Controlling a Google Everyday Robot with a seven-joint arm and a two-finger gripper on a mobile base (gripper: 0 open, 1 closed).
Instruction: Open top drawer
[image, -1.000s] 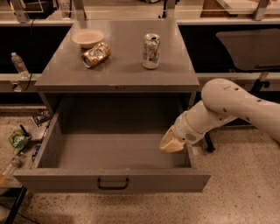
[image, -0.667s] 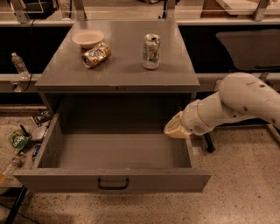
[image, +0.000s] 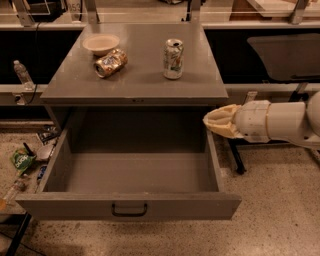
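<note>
Gripper (image: 214, 122) hangs with fingers (image: 223, 115) pressed together, holding nothing, just outside the right wall of the top drawer (image: 129, 206). From it, I see the drawer pulled out at 8 o'clock, under the table (image: 140, 86).

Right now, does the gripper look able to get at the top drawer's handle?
Probably yes. The gripper hangs just outside the right-hand wall of the open top drawer, and the handle sits mid-front with nothing standing before it; the arm would have to swing round the front corner.
</note>
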